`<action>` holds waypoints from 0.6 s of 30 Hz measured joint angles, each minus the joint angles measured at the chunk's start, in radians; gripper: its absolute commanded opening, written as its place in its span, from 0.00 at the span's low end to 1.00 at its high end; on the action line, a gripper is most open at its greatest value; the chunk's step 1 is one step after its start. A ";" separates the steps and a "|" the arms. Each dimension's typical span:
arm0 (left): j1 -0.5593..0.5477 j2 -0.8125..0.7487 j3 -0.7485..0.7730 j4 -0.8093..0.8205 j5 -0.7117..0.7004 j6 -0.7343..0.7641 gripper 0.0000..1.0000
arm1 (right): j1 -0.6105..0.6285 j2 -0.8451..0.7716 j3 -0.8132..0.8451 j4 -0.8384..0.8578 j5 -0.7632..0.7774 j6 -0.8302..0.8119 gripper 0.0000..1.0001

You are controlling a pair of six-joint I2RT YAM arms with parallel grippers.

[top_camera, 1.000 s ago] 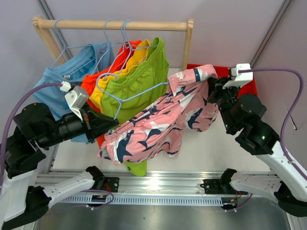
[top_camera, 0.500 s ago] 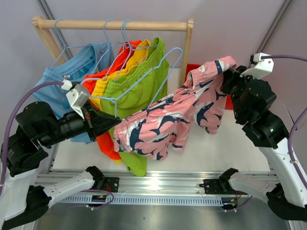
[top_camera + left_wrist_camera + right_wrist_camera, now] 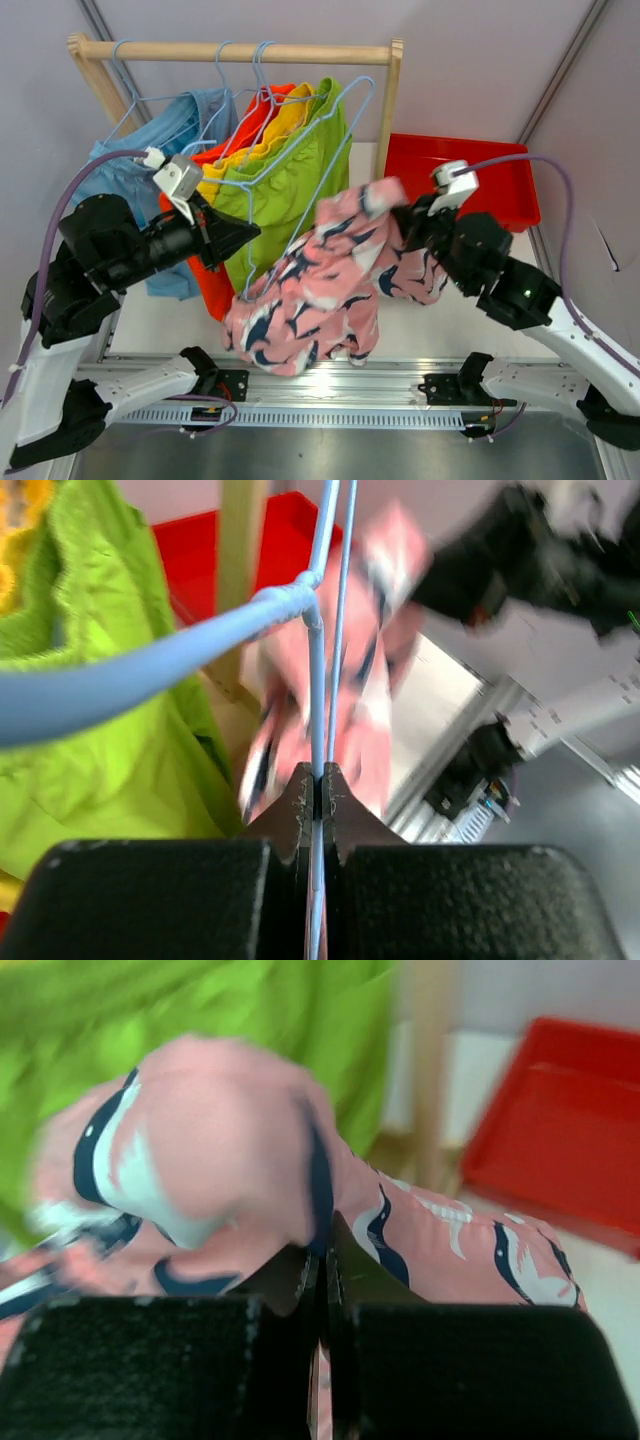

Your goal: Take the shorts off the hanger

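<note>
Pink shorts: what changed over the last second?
The right gripper swung up and right, then back left and down toward the middle, dragging the pink shorts along. They went from stretched between the arms to a bunched, lower-hanging heap. The left gripper shifted slightly, tilting the blue hanger up. Unchanged: both grips stayed shut, and the other four shorts remain on the rail.

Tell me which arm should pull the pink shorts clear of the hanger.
Right: the right gripper is shut on the pink shorts, near the red tray. The left gripper only clamps the hanger wire.
</note>
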 measured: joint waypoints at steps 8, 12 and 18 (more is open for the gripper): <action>-0.001 0.103 0.015 0.072 -0.248 -0.013 0.00 | 0.166 0.042 -0.002 0.000 0.143 -0.045 0.00; -0.008 0.070 -0.054 0.087 -0.271 -0.016 0.00 | 0.142 0.064 0.108 -0.011 0.310 -0.116 0.00; -0.024 -0.066 -0.260 0.059 -0.271 -0.035 0.00 | -0.137 0.204 0.472 0.100 0.439 -0.285 0.00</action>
